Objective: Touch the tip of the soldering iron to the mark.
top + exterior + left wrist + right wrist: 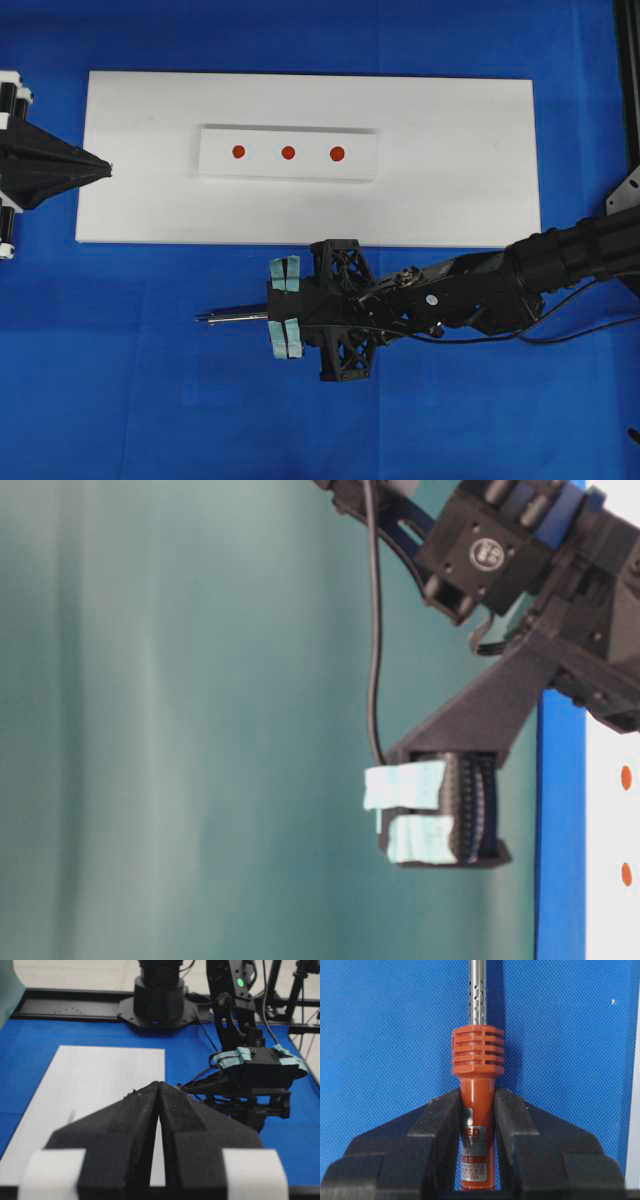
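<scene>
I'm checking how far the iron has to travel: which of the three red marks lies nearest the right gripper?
The right-hand red mark: it sits almost straight above the right gripper in the overhead view; the other two lie further left.

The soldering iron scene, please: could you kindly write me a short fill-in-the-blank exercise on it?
1. The right gripper is shut on the soldering iron by its ____ handle.
2. The raised white strip on the white board carries ____ red marks.
3. In the overhead view, the iron's shaft lies over the ____ cloth, off the board.
4. The left gripper is ____.

Missing words: red-orange; three; blue; shut
</scene>
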`<state>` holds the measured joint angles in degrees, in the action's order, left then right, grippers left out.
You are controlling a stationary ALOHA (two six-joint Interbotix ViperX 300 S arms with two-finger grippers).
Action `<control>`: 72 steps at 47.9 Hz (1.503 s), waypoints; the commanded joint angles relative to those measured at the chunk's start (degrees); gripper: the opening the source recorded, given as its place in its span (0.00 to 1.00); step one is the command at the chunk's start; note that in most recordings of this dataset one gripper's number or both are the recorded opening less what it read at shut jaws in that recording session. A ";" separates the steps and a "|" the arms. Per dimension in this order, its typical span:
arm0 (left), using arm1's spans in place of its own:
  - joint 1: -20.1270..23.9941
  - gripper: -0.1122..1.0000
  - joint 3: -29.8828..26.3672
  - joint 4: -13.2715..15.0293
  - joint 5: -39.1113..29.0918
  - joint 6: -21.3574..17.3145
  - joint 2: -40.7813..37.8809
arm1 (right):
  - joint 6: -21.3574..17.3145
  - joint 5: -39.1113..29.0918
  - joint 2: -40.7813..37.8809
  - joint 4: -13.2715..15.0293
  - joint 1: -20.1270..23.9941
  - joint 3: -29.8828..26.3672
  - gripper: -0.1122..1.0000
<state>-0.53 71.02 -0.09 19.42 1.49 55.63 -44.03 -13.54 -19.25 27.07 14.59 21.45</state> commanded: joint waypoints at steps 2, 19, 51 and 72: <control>0.00 0.10 -0.53 -0.09 0.35 -0.09 -0.35 | -0.09 0.62 1.14 -0.09 0.09 -0.44 0.16; 0.09 0.10 -0.44 0.00 0.26 0.00 -0.35 | -0.09 0.35 1.14 -0.53 0.09 -0.62 0.59; 0.00 0.10 -0.44 0.00 0.09 0.00 -0.35 | 0.26 -15.12 18.11 -0.35 2.20 -1.85 0.87; 0.09 0.10 -0.26 -0.09 0.09 0.00 -0.35 | 0.97 -17.31 20.13 4.57 -2.55 -1.67 0.87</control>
<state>-0.53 71.28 0.00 19.25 1.49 55.63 -43.24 -30.94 -1.14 30.41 14.50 20.83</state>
